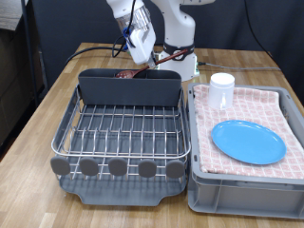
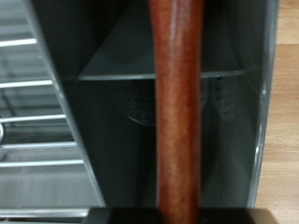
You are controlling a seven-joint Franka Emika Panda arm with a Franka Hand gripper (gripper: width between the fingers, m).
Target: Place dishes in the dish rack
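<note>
Wooden spoon (image 2: 177,112): the reddish-brown handle runs the full height of the wrist view, lengthwise above the dark compartment of the grey caddy (image 1: 128,87), presumably to be stored upright in it. In the exterior view the reddish bowl and long handle show above the caddy rim, upper centre. The gripper (image 1: 141,47) hangs just above it; its fingers are clamped on the handle. The caddy stands at the far end of the dish rack (image 1: 123,128), whose wire grid carries no dishes. In the crate (image 1: 242,176) at right, on the pink checked towel (image 1: 256,100), lie the light-blue plate (image 1: 248,142) and, above it, the white mug (image 1: 221,91), not yet racked.
</note>
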